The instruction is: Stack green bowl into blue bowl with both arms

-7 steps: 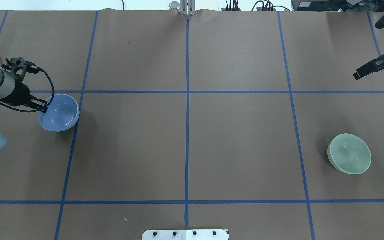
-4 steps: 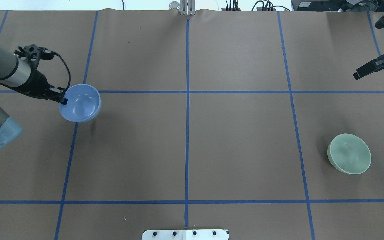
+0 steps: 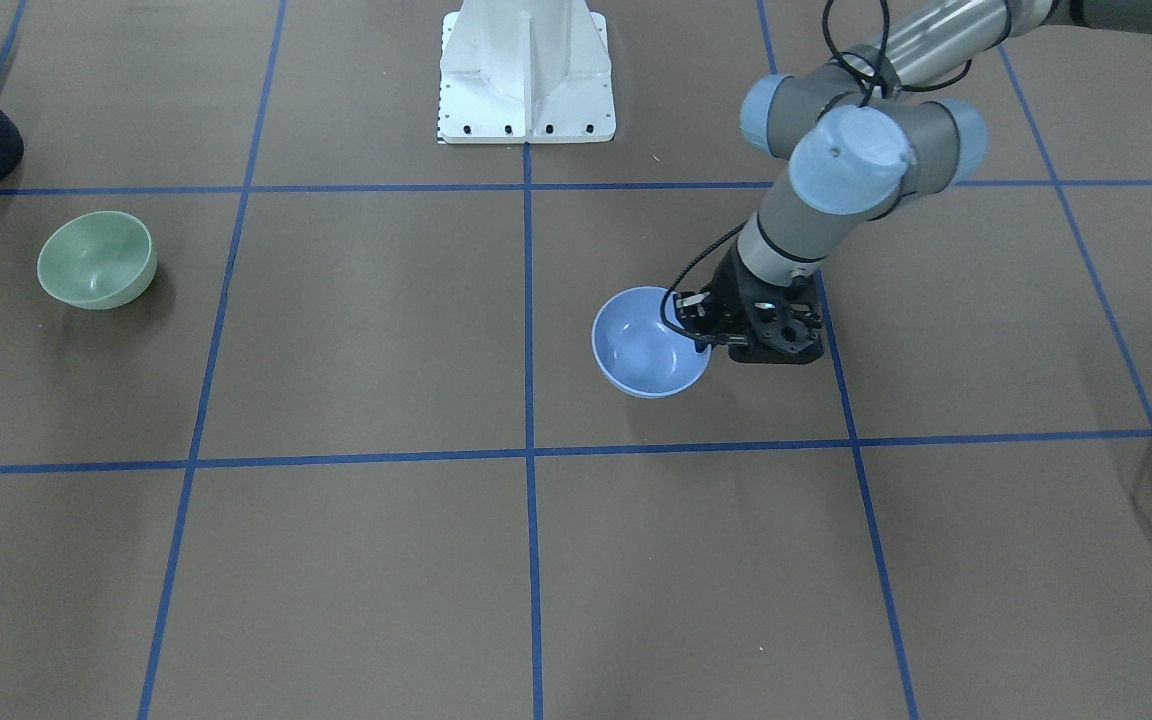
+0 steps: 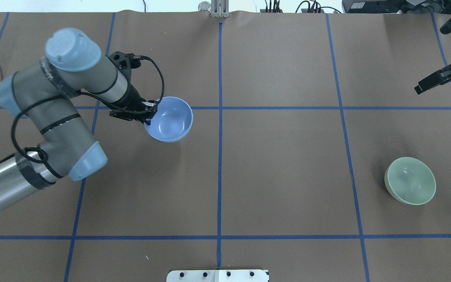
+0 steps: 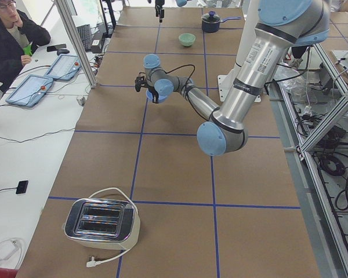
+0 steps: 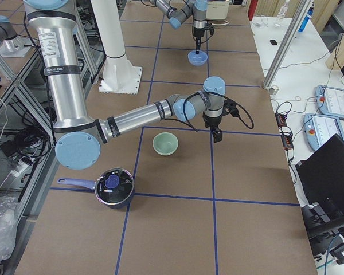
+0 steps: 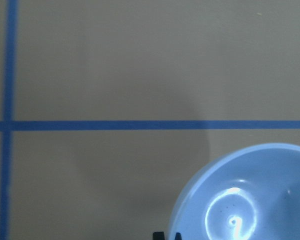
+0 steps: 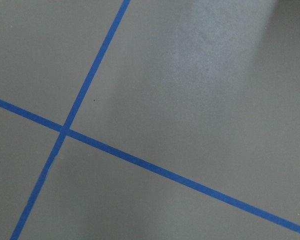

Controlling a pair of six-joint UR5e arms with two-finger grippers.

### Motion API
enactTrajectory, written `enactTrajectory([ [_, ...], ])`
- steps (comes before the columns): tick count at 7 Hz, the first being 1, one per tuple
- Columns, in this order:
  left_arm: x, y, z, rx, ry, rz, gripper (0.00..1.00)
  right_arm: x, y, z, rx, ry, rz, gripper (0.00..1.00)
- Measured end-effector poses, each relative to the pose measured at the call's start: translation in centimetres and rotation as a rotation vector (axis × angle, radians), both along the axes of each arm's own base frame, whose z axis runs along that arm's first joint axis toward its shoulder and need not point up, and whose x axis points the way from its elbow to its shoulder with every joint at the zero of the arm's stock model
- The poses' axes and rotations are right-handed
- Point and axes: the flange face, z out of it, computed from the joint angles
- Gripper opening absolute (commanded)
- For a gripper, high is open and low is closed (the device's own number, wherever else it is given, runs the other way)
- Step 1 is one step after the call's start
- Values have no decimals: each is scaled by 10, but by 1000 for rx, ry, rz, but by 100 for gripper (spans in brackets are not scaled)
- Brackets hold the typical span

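Note:
The blue bowl [image 4: 169,119] hangs upright in my left gripper [image 4: 149,113], which is shut on its rim on the left side and holds it just above the table, left of the centre line. It also shows in the front view [image 3: 648,345] and the left wrist view [image 7: 250,200]. The green bowl [image 4: 410,180] stands alone on the table at the right, also seen in the front view [image 3: 96,259]. My right gripper [image 4: 425,84] hovers at the far right edge, well beyond the green bowl and empty. I cannot tell whether its jaws are open.
A white pedestal base [image 3: 526,75] stands at the robot's side of the table. A dark lidded pot [image 6: 114,186] sits beyond the green bowl at the right end. A toaster [image 5: 101,223] with a white cable sits at the left end. A person sits beside the table.
My left arm has carried the blue bowl to the right, from the far left toward the table's centre. The right arm and the green bowl have not moved.

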Motion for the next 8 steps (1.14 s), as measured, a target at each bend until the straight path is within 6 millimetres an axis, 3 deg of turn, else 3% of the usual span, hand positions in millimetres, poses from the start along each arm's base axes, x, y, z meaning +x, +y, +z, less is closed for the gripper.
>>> enactTrajectory([
  [2,69,25,-45,-2,-2,-6,0,0,0,1,-2,1,1,100],
  [3,94,38,-53,20,-16,-11,0,0,0,1,-2,1,0,100],
  [5,111,47,-53,38,-34,-12,0,-1,0,0,-1,-1,-1,100],
  [6,113,48,-51,40,-38,-10,13,-1,0,-1,0,-1,-1,100],
  [7,115,48,-50,44,-39,-9,38,-1,0,-1,1,-2,-1,100],
  [8,116,49,-50,50,-38,-7,77,-1,0,-1,1,-2,-1,100],
])
